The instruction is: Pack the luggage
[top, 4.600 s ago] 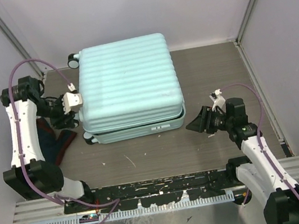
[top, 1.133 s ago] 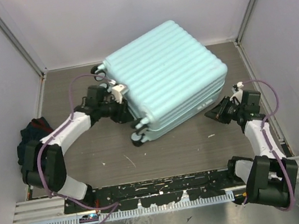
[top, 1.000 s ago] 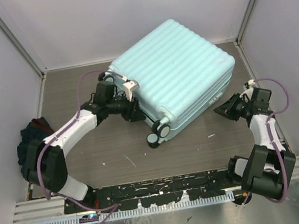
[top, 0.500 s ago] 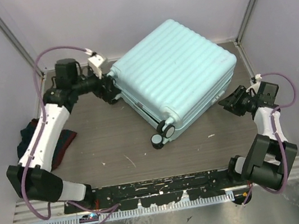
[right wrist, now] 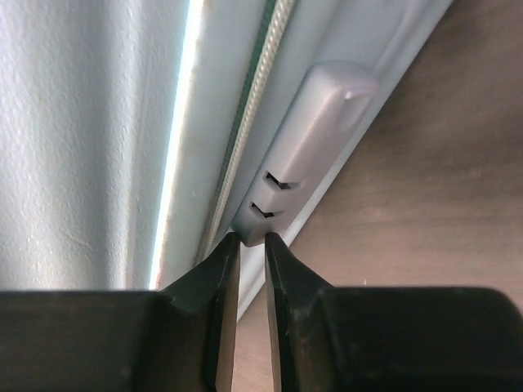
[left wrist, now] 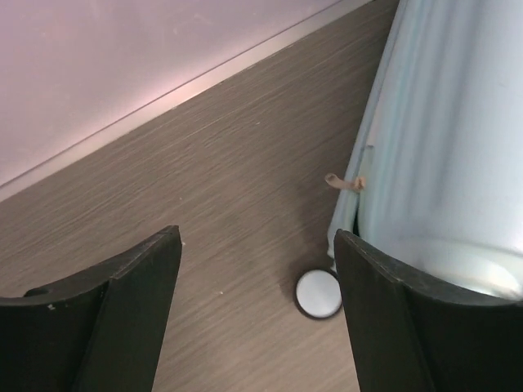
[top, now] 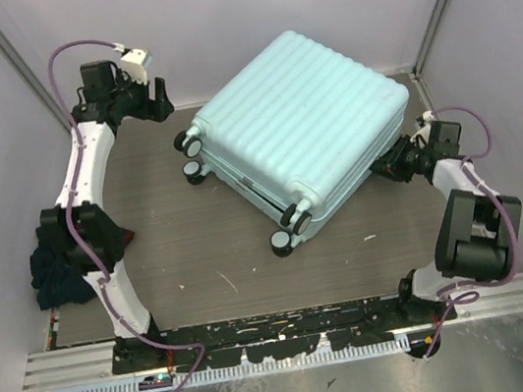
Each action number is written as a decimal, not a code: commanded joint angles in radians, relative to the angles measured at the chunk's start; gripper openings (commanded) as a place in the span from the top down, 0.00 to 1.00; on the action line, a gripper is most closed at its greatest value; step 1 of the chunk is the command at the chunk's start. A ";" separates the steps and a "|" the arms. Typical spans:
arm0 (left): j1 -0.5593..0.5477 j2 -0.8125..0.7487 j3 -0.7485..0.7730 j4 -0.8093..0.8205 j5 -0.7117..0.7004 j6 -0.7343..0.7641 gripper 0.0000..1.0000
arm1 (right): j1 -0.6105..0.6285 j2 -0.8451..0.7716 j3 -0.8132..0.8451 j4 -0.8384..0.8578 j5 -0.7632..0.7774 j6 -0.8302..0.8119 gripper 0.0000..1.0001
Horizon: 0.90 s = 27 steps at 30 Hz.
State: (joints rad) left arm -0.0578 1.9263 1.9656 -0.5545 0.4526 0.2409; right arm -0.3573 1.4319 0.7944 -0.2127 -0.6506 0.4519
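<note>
Right claw (right wrist: 248,243), nearly closed on nothing, noses the lock (right wrist: 315,139) on the case (top: 299,120); it should pinch squarely along the zip (right wrist: 245,122). Left claw (left wrist: 255,237) gapes empty, far left.

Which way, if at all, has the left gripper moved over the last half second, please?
Yes. The left gripper has drawn off the luggage, back toward the rear wall's left corner.

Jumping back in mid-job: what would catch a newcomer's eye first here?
The closed mint suitcase lies skewed in the middle of the table. The right gripper, nearly shut, noses at its lock on the right side, while the open left gripper hangs by the far-left corner. Dark clothes sit heaped at the left edge.
</note>
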 commanded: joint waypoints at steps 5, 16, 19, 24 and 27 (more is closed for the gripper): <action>0.004 0.245 0.238 -0.023 0.056 -0.049 0.30 | -0.006 0.083 0.134 0.120 0.128 -0.085 0.82; -0.131 0.062 -0.161 -0.013 0.286 0.086 0.40 | -0.037 -0.032 0.076 -0.108 0.157 -0.222 0.81; -0.153 -0.039 -0.310 -0.005 0.326 0.112 0.42 | -0.045 -0.020 0.082 -0.117 0.182 -0.256 0.81; -0.208 -0.238 -0.571 -0.009 0.386 0.168 0.44 | -0.055 0.094 0.187 -0.126 0.176 -0.334 0.79; -0.224 -0.352 -0.678 -0.034 0.423 0.172 0.42 | -0.046 0.160 0.239 -0.099 0.131 -0.316 0.77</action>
State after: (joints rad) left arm -0.2104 1.7378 1.3861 -0.5156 0.6727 0.3733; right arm -0.4080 1.5352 0.9428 -0.3485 -0.4843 0.1707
